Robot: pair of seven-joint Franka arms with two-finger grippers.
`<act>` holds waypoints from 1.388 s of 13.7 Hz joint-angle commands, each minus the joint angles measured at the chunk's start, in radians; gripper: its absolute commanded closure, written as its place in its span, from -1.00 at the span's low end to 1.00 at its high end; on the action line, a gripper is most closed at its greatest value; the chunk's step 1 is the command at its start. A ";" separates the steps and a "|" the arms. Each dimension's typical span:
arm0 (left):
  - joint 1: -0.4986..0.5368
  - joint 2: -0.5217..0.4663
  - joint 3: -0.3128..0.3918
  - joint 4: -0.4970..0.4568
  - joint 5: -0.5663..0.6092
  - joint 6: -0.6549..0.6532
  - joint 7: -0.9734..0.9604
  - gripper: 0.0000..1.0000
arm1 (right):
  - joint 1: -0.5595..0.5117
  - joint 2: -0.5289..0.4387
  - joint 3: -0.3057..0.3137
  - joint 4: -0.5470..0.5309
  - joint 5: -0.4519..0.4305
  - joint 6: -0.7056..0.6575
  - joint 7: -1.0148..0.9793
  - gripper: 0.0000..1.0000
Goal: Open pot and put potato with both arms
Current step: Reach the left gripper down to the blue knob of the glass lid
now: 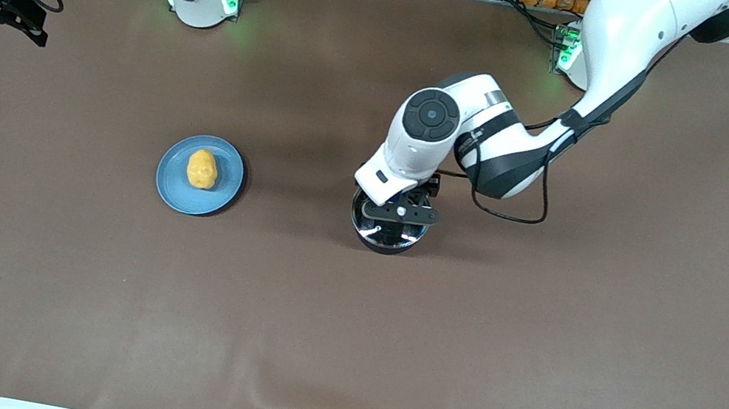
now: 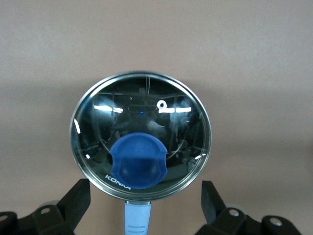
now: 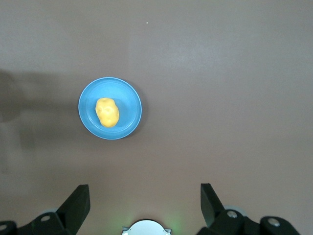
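Left gripper [image 1: 399, 212], jaws spread wide, hangs straight over the small black saucepan's glass, steel-rimmed lid [image 2: 141, 134] at centre frame in the front view, its blue knob [image 2: 139, 160] directly below. Right gripper [image 1: 12, 15] waits open at the upper-left edge, high over the brown desk [image 1: 535, 340]. Lumpy yellow potato [image 1: 202, 169] lies on the light-blue plate [image 1: 173, 182], left of centre, closer to the right arm.

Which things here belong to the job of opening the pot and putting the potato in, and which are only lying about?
Belong to the job:
- pot with glass lid on it, blue knob
- potato
- left gripper, open over the lid
- right gripper, open, high above the table

Only lying about:
- light-blue plate under the potato
- brown table cover
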 commanded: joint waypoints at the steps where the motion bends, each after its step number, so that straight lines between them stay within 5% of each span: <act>1: -0.108 0.023 0.093 0.025 0.031 0.003 -0.018 -1.00 | -0.018 0.000 0.007 0.009 0.008 -0.013 -0.014 -1.00; 15: -0.106 0.022 0.118 -0.019 0.037 -0.013 0.048 -1.00 | -0.018 0.000 0.007 0.009 0.008 -0.013 -0.014 -1.00; 16: -0.105 0.022 0.118 -0.018 0.037 -0.013 0.048 -0.95 | -0.016 0.000 0.007 0.010 0.008 -0.013 -0.014 -1.00; 18: -0.105 0.022 0.118 -0.018 0.037 -0.013 0.046 -0.34 | -0.016 0.000 0.007 0.009 0.008 -0.013 -0.014 -1.00; 19: -0.105 0.023 0.118 -0.018 0.037 -0.013 0.045 -0.30 | -0.016 0.000 0.007 0.009 0.008 -0.013 -0.014 -1.00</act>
